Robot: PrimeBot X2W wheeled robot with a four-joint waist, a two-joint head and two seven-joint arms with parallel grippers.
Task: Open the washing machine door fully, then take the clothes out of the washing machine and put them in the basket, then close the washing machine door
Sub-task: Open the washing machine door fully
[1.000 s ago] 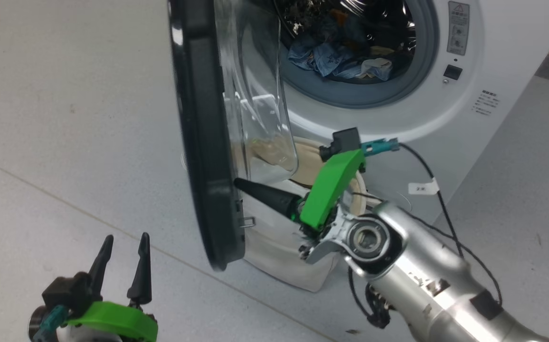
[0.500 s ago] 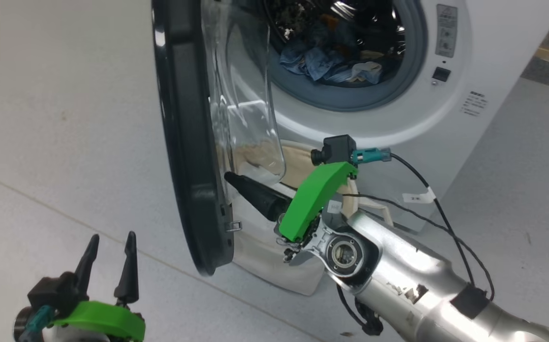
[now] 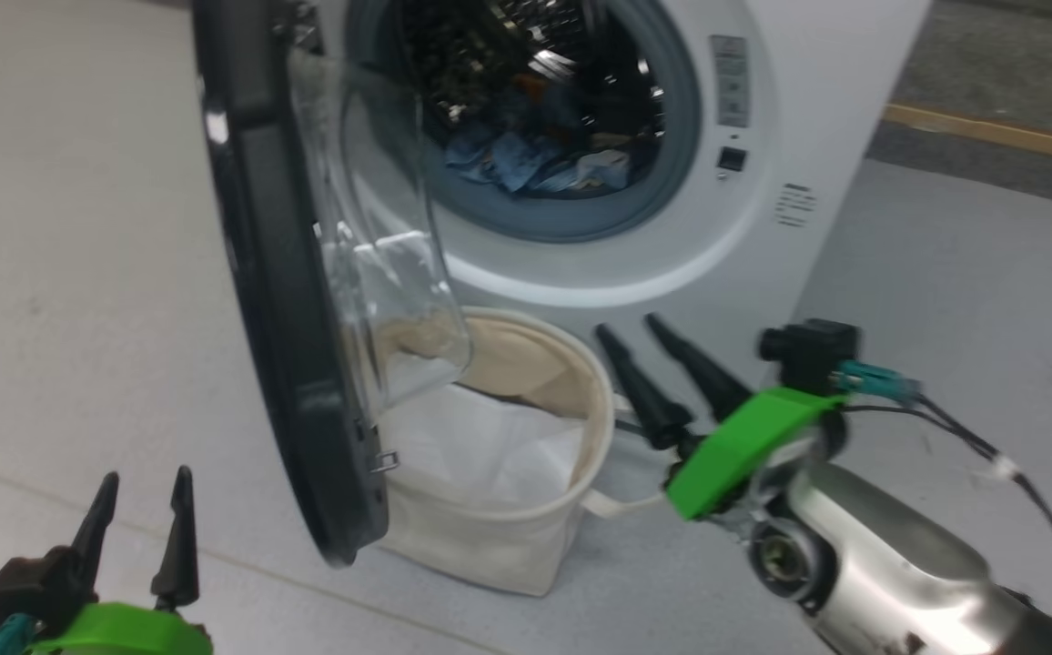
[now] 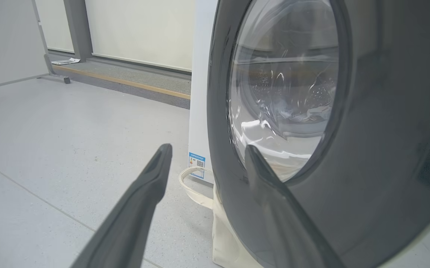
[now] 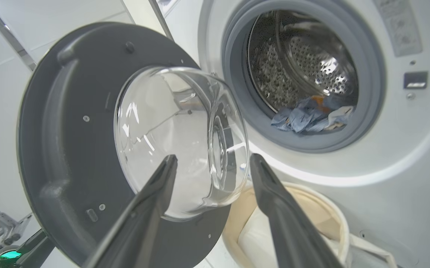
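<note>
Nearest you, at the lower left of the head view, your left gripper (image 3: 146, 478) hovers above the grey floor, fingers spread and empty. To its right, your right gripper (image 3: 626, 325) hangs just beside the basket (image 3: 490, 546), fingers likewise parted and grasping nothing. The cream canvas basket stands on the floor below the machine's opening, with a plain white sheet (image 3: 490, 446) lying in it. The washing machine door (image 3: 262, 273) is swung out, edge-on to the head camera, its lower rim in front of the basket. Farthest, the clothes (image 3: 526, 164) lie crumpled at the bottom of the drum of the washing machine (image 3: 817, 109), close behind the grey gasket.

Expect the clothes to be light, soft and limp. They will likely bunch, trail and may catch on the gasket lip. Pinch a raised fold at the top of the heap.

A second ago your right fingers were closed together at the door's inner rim near the latch. Now they have come away and opened. The head camera has also shifted.
</note>
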